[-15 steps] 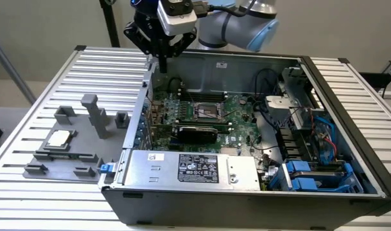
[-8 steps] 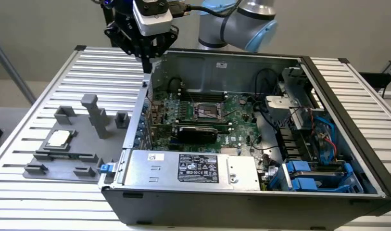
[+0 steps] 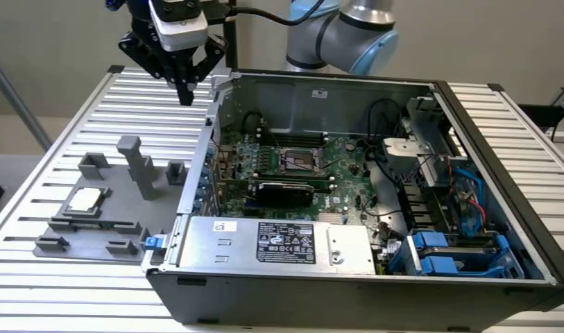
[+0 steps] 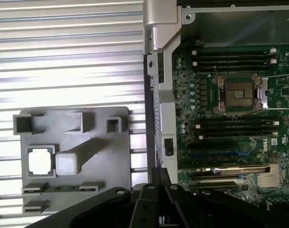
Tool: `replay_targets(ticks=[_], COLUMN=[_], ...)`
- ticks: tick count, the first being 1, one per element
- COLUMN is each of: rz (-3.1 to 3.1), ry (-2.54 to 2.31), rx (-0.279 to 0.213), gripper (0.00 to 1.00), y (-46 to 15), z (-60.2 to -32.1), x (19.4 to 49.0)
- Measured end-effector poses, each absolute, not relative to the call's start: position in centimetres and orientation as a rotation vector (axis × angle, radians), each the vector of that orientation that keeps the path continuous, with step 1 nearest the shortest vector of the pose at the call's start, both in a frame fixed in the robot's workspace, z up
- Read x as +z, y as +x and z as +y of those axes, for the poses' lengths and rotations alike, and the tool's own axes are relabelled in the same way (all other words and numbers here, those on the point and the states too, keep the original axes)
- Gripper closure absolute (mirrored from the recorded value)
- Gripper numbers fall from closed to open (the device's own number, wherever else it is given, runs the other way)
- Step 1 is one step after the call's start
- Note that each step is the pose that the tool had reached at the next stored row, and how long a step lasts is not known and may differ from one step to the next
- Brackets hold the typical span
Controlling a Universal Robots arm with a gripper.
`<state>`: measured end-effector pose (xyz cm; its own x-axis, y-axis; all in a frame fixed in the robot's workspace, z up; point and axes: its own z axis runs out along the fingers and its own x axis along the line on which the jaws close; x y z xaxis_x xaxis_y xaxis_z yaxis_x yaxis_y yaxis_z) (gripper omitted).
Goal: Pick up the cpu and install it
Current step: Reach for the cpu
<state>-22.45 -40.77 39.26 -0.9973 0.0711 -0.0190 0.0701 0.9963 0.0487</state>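
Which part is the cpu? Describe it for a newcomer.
Find the computer case; on the exterior view's left lies a grey fixture plate. The cpu sits in its square pocket: flat, silvery, pale-rimmed, unlike the grey blocks around it.

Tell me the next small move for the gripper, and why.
Probably shift the gripper across to above the cpu. It hangs shut and empty over the table, well off from the cpu, which lies in the grey holder, and the socket stands empty.
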Motion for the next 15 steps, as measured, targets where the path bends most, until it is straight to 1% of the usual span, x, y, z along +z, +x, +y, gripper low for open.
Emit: replay_targets(ticks=[15], rz=[3.118], ry=[0.110], rx=[0.075], gripper=[0.89], y=[-29.3], z=[-41.0], x=[38.9])
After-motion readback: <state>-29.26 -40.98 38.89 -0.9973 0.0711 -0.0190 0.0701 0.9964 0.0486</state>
